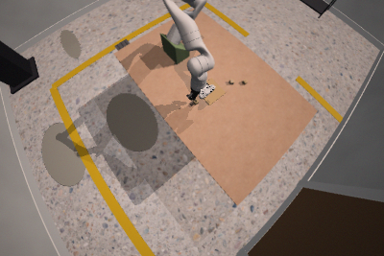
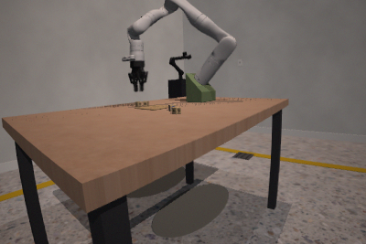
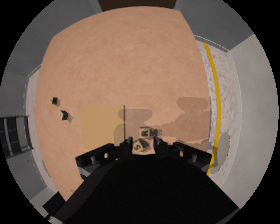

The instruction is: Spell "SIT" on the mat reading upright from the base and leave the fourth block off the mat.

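My gripper (image 1: 194, 96) (image 2: 138, 90) (image 3: 143, 141) is partly open and empty, raised above the table. In the wrist view, the R block (image 3: 144, 132) and the S block (image 3: 138, 146) lie below it, close together, letters up, S turned at an angle. Whether they touch is unclear. Both are off the mat (image 1: 217, 93) (image 2: 153, 108) (image 3: 95, 120), beside its edge. The mat looks flat. Two other blocks lie off the mat on its far side: one block (image 1: 230, 82) (image 3: 64, 115) and another block (image 1: 244, 82) (image 3: 55, 101). Their letters are unreadable.
The wooden table (image 1: 250, 141) (image 2: 114, 143) (image 3: 140, 60) carries everything. The green robot base (image 1: 174, 49) (image 2: 198, 89) stands at its rear. The table's edge runs along the R and S side, a short way off. Arm shadows cover part of the table and mat.
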`<act>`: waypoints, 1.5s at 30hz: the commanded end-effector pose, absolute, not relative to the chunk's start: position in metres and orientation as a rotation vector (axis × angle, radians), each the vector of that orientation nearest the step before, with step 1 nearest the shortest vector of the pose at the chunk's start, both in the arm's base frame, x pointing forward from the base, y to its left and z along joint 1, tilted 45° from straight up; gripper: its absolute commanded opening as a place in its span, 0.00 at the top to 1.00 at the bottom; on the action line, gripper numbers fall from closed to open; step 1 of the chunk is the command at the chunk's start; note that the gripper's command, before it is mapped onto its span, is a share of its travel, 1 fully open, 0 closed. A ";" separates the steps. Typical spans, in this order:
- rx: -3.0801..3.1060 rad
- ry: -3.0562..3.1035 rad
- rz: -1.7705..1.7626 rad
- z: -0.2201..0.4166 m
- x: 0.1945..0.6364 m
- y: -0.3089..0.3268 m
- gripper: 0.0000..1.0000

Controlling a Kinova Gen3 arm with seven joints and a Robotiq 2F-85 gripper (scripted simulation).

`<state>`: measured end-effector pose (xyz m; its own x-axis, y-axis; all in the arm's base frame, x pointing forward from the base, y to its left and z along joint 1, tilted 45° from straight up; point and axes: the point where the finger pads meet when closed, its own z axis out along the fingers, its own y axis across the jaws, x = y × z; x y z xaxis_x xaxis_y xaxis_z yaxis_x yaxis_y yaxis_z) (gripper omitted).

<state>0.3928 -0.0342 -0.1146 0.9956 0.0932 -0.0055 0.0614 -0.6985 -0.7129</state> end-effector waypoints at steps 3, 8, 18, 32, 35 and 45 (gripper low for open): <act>-2.357 -0.097 0.040 -0.107 0.396 -0.048 0.59; -2.357 -0.097 0.040 -0.106 0.396 -0.048 0.00; -2.357 -0.097 0.040 -0.106 0.396 -0.048 0.00; -2.358 -0.090 0.043 -0.106 0.396 -0.048 0.00; -2.358 -0.062 0.055 -0.106 0.395 -0.047 0.00; -2.353 0.157 0.152 -0.104 0.388 -0.042 0.00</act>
